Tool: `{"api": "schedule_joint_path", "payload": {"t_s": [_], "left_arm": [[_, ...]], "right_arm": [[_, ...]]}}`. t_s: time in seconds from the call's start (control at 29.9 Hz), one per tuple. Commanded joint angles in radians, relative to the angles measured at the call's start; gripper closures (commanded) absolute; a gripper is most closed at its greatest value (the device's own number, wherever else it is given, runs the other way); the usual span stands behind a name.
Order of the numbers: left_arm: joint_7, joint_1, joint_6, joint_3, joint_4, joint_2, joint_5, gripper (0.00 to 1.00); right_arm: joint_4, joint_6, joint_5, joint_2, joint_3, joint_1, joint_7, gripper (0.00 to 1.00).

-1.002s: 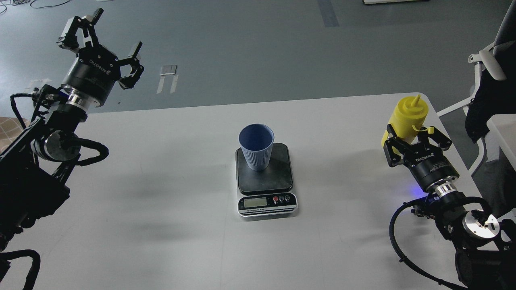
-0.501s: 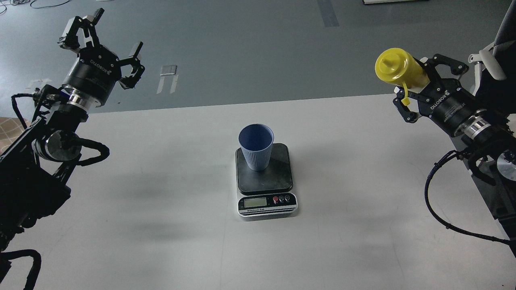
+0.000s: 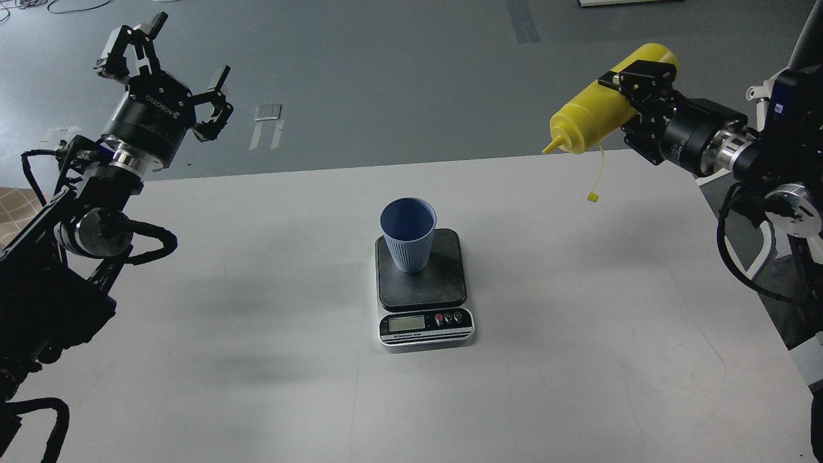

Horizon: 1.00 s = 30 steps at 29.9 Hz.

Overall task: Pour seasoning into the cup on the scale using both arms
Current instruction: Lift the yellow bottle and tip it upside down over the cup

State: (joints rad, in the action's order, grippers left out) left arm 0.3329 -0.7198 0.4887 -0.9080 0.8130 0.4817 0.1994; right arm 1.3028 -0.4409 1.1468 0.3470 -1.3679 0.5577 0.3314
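Observation:
A light blue ribbed cup (image 3: 408, 233) stands upright on the dark platform of the scale (image 3: 423, 289) at the table's middle. My right gripper (image 3: 636, 80) is shut on the yellow seasoning bottle (image 3: 595, 116), held high at the upper right. The bottle is tipped sideways with its nozzle pointing left and slightly down, well to the right of the cup. Its tethered cap (image 3: 592, 196) hangs loose below. My left gripper (image 3: 170, 58) is open and empty, raised at the upper left beyond the table's far edge.
The white table (image 3: 257, 321) spreads around the scale. A chair (image 3: 771, 103) stands at the right edge beside my right arm. Grey floor lies beyond the table's far edge.
My right gripper lifted the bottle off the table's right side, raised it, then tipped it so the nozzle points left. The cap now dangles. The left arm barely moved.

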Motion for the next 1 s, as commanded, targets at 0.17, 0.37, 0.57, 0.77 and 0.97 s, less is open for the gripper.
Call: {"api": "schedule_joint_path", "payload": {"t_s": [0.17, 0.37, 0.57, 0.77, 0.97], "left_arm": [[0.0, 0.0, 0.0, -0.002, 0.0, 0.0, 0.0, 0.02], [0.0, 0.0, 0.0, -0.003, -0.003, 0.0, 0.002, 0.02], [0.0, 0.0, 0.0, -0.002, -0.003, 0.0, 0.002, 0.02], [0.0, 0.0, 0.0, 0.0, -0.003, 0.0, 0.002, 0.02], [0.0, 0.0, 0.0, 0.0, -0.003, 0.0, 0.002, 0.02]], "right_arm": [[0.055, 0.001, 0.252, -0.014, 0.137, 0.097, -0.002, 0.68], [0.096, 0.001, 0.352, -0.048, 0.243, 0.157, -0.002, 0.68], [0.102, 0.001, 0.479, -0.115, 0.294, 0.195, -0.002, 0.67], [0.127, 0.001, 0.544, -0.155, 0.365, 0.197, -0.002, 0.67], [0.13, 0.004, 0.637, -0.215, 0.394, 0.194, -0.003, 0.67]]}}
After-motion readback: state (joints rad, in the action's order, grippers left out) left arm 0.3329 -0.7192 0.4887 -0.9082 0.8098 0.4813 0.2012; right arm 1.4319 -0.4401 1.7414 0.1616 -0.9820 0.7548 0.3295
